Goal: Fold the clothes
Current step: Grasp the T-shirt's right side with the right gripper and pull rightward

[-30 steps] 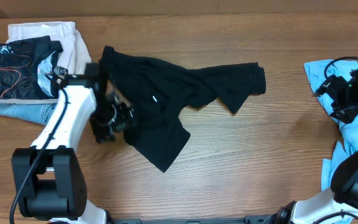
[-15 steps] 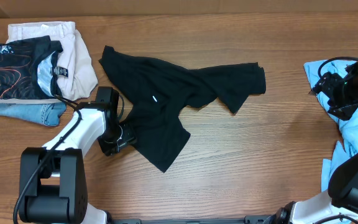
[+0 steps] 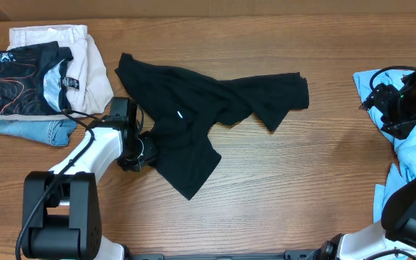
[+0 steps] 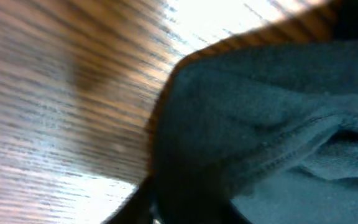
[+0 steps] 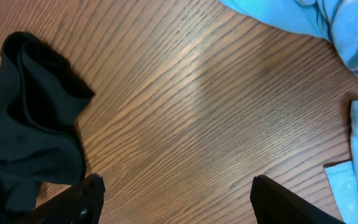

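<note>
Clothes [image 3: 183, 141]: lying crumpled and unfolded on the surface [image 3: 280, 188], their lower-left hem sitting right against the left pincer [image 3: 141, 153], the rest spreading away from it to the far side.
Left pincer state: black cloth is crowding its wrist camera and hiding the jaws, so I cannot tell whether it is pinching the hem yet.
Just changing: within the last second this pincer has been dropping from a raised stance beside the cloth to hem level, its jaws drawing together.
Meaning for the task: judging by that, a first grasp is getting under way; no fold is showing yet.
Left arm pose: reaching forward low, forearm slanting in toward the hem, wrist tipping down at the surface.
Behind the left pincer: a stack of folded pieces [image 3: 42, 79] is resting close by.
Right pincer [image 5: 178, 190]: hanging spread wide and gripping nothing, a dark sleeve end off to its left, the light blue garment [image 5: 303, 18] lying just beyond it.
</note>
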Robot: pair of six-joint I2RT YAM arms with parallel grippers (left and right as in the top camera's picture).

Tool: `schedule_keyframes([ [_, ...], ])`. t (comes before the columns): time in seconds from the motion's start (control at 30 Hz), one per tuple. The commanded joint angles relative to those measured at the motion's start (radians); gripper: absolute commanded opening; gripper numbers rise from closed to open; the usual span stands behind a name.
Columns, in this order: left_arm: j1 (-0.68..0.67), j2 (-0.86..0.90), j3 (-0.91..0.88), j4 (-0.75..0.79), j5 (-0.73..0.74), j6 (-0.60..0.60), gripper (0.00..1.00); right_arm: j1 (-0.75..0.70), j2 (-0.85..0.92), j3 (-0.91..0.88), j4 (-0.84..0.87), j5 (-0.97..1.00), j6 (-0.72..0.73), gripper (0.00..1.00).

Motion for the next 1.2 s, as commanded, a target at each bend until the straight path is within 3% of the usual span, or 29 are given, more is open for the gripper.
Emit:
schedule_keyframes([
  [0.0, -0.006, 0.034, -0.03, -0.014, 0.04, 0.001, 0.04, 0.004, -0.022, 0.024, 0.002, 0.006, -0.004, 0.79],
  [0.2, 0.043, -0.037, 0.039, -0.171, 0.043, 0.099, 0.04, 0.014, -0.022, 0.015, -0.009, -0.003, -0.026, 0.78],
  [0.4, 0.209, -0.243, 0.182, -0.332, -0.008, 0.154, 0.04, 0.106, -0.022, 0.014, -0.046, -0.027, -0.094, 0.78],
  [0.57, 0.348, -0.38, 0.229, -0.338, 0.036, 0.166, 0.04, 0.234, -0.022, 0.012, -0.092, -0.103, -0.178, 0.78],
  [0.7, 0.365, -0.41, 0.228, -0.346, 0.035, 0.185, 0.04, 0.371, -0.022, -0.006, -0.091, -0.121, -0.195, 0.78],
  [1.17, 0.359, -0.393, 0.227, -0.353, 0.035, 0.185, 0.04, 0.851, -0.018, -0.285, 0.228, -0.002, -0.209, 0.78],
])
